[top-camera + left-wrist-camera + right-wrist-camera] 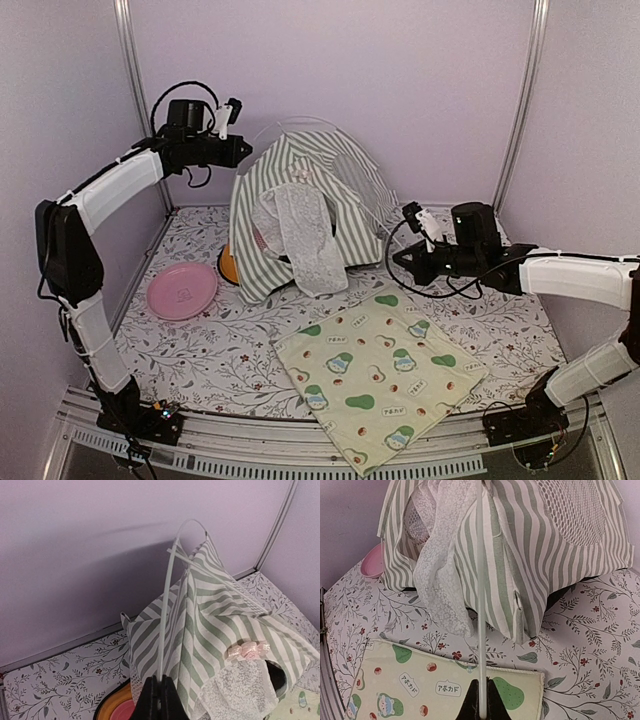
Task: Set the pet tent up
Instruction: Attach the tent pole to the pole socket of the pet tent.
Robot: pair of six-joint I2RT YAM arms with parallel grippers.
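Both claws [160,682] tight on tent poles [480,605]

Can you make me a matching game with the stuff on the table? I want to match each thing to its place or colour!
Things:
1. pet tent
2. avocado-print mat
3. pink plate
4. left gripper

Clues:
A. lies flat nearest the arm bases
B. shut on a thin white pole
C. green and white stripes
D. on the flowered tabletop, left of the tent

Pairs: 1-C, 2-A, 3-D, 4-B
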